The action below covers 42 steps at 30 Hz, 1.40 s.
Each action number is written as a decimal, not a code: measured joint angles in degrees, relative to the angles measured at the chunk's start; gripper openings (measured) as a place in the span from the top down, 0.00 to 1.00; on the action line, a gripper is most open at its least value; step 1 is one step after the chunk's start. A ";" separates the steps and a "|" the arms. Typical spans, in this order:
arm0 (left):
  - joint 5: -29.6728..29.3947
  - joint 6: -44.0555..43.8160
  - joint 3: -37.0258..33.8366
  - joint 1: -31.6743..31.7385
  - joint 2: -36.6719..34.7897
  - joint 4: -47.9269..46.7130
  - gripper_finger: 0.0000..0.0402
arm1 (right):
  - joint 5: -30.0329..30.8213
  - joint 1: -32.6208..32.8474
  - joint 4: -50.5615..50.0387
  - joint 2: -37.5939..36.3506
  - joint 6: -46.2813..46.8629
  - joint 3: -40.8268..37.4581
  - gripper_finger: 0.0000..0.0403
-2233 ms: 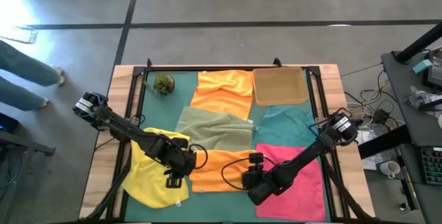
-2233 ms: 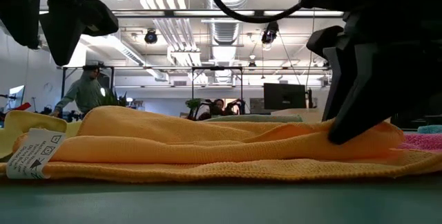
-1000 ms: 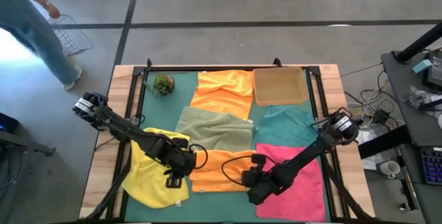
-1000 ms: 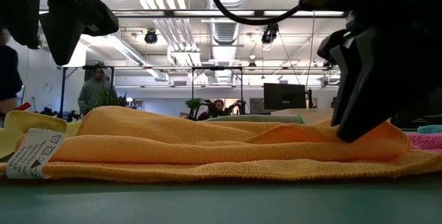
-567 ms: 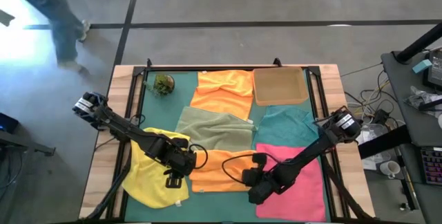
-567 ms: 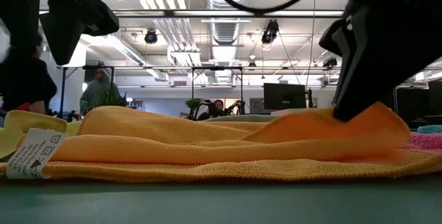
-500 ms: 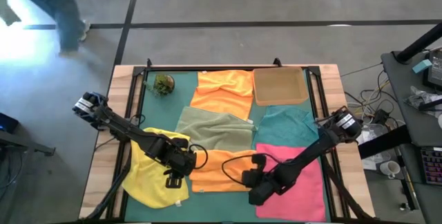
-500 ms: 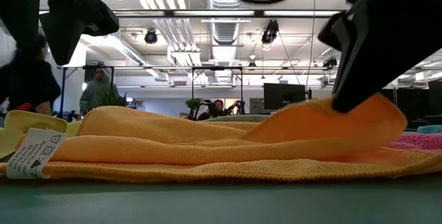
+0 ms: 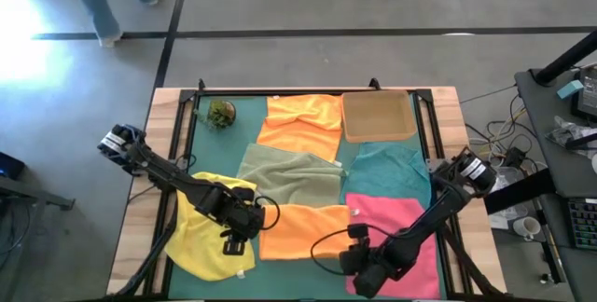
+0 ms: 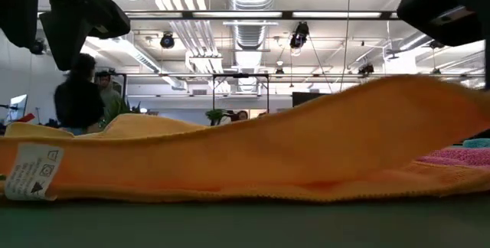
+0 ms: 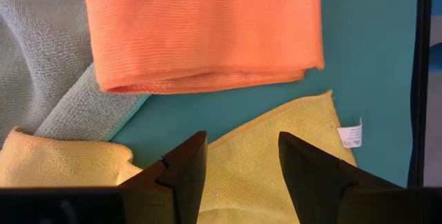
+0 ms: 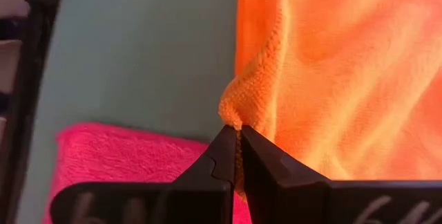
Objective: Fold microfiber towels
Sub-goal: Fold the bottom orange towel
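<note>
The orange microfiber towel [image 9: 303, 230] lies near the table's front middle. Its right end [image 10: 398, 102] is raised off the table, and my right gripper [image 9: 351, 244] is shut on it. My left gripper [image 11: 238, 162] hangs open above the yellow towel [image 9: 201, 237] at the front left and touches nothing. A second orange towel [image 9: 300, 120], an olive towel [image 9: 284, 176], a teal towel [image 9: 387, 167] and a pink towel [image 9: 396, 223] lie flat on the mat. My right gripper pinches a bunched bit of the orange towel's right-hand edge [image 12: 236, 113] between its two fingers. The fingers slant down from above. The held end is lifted, and the cloth slopes down to its left part [image 10: 115, 164], which stays on the table.
A tan tray [image 9: 378, 116] stands at the far right, and a small green plant ball [image 9: 221, 113] at the far left. The label [image 10: 31, 171] of the front orange towel shows in the low view. People move in the room beyond the table.
My right gripper has gone up and toward the table's near edge, a little to the right, with the orange towel's right end in its fingers. That end has risen off the table and the cloth has been drawn out into a slope. Its left part stayed down.
</note>
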 joint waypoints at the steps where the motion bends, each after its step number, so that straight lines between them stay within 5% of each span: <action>1: 0.00 0.00 0.00 0.00 0.00 0.06 0.59 | 0.21 -0.08 -0.18 0.00 0.51 -0.11 0.98; 8: 0.00 0.02 0.00 0.04 0.00 1.02 0.59 | 3.09 -0.43 -0.76 0.04 3.98 -0.45 0.94; 19: -1.10 -0.84 -0.24 0.07 0.00 4.39 0.59 | 2.56 -0.48 -0.86 -0.67 8.80 0.08 0.68; 24: -2.92 -3.71 -3.99 0.07 -0.02 15.36 0.59 | 6.04 -0.48 -3.33 -6.04 9.93 0.21 0.60; 34: -7.02 -13.89 -12.11 -0.30 -3.99 20.81 0.59 | 10.95 -0.58 -22.23 -17.96 10.84 -0.67 0.59; 42: -14.10 -24.33 -22.47 -0.32 -13.34 31.65 0.59 | 12.52 -0.63 -21.43 -30.94 15.63 -12.13 0.59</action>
